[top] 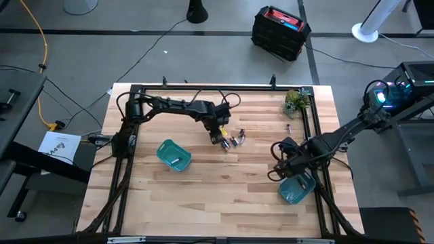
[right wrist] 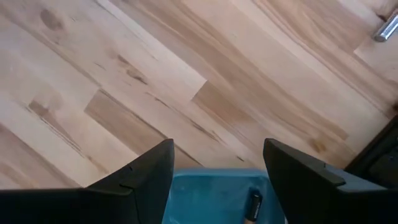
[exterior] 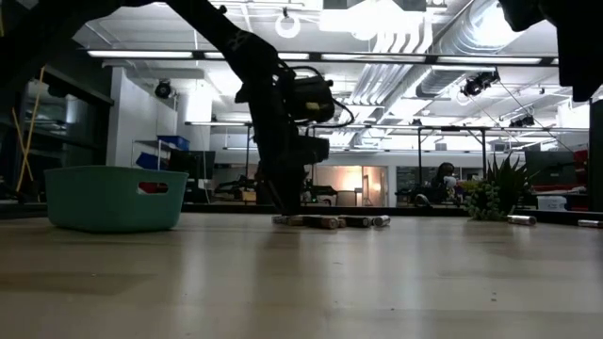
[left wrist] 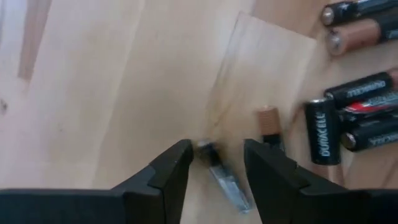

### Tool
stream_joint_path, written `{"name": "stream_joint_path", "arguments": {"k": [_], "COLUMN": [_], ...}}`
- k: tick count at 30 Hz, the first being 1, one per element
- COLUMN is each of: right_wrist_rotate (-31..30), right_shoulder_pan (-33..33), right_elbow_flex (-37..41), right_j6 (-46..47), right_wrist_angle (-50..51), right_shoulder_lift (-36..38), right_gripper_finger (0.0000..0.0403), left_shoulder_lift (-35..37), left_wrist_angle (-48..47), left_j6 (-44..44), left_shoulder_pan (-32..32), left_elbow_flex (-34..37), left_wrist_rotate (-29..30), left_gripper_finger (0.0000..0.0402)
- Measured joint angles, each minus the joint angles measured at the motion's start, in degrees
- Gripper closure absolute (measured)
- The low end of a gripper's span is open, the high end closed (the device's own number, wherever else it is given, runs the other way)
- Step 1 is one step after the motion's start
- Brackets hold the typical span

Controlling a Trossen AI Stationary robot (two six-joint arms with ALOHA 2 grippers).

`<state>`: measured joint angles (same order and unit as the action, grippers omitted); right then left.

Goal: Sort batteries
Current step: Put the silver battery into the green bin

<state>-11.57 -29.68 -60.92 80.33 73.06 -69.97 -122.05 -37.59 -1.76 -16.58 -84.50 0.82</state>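
A loose cluster of batteries (top: 235, 140) lies on the wooden table near its middle; in the low view the batteries (exterior: 332, 222) lie in a row. My left gripper (top: 220, 139) points down at the cluster's left end, fingers open. In the left wrist view the left gripper (left wrist: 217, 152) stands astride one slim dark battery (left wrist: 222, 177) lying flat; the fingers show a gap on each side of it. A copper-topped battery (left wrist: 268, 120) lies just beyond. My right gripper (right wrist: 217, 158) hovers open above the right teal bin (right wrist: 211, 199), which holds a battery (right wrist: 254, 205).
A second teal bin (top: 173, 154) with a battery inside stands left of the cluster. A small plant (top: 293, 102) stands at the far right corner, and a stray battery (top: 287, 127) lies near it. The black frame rails (top: 312, 129) border the table.
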Motion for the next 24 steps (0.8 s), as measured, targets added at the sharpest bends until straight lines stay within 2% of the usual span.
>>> {"name": "stream_joint_path", "arguments": {"k": [3,7,10,13,16,20,24], "right_wrist_rotate": [-0.14,-0.69,-1.99,-3.07,-4.49,-4.95,-5.60], "right_shoulder_pan": [0.20,0.18,0.18,0.18,0.26,1.80,4.59], "right_elbow_flex": [0.04,0.04,0.04,0.04,0.04,0.04,0.04], "right_j6": [-0.39,-0.45,-0.50,-0.93,-1.55,-3.57,-9.30], "right_wrist_angle": [-0.15,-0.01,0.00,0.00,0.00,-0.07,-0.80], "right_shoulder_lift": [0.00,-0.02,-0.02,-0.02,-0.02,-0.02,-0.02], "right_gripper_finger": [0.0160,0.0160,0.0160,0.0160,0.0160,0.0160,0.0160], "left_shoulder_lift": [-0.47,-0.36,0.67,3.60,8.57,15.06,23.98], "left_wrist_angle": [-0.87,-2.22,-2.65,-5.36,-3.84,-7.26,-13.41], "left_j6": [-0.84,-1.15,-2.09,-2.16,-1.59,-0.13,1.42], "left_shoulder_pan": [-0.42,-1.93,-3.30,-4.52,-5.92,-7.10,-5.61], "left_elbow_flex": [-0.03,0.00,0.18,0.69,0.34,0.48,0.13], "left_wrist_rotate": [0.21,-2.91,-6.14,-6.64,-7.32,-10.70,-13.23], "left_gripper_finger": [0.0296,0.0380,0.0384,0.0392,0.0395,0.0398,0.0399]}}
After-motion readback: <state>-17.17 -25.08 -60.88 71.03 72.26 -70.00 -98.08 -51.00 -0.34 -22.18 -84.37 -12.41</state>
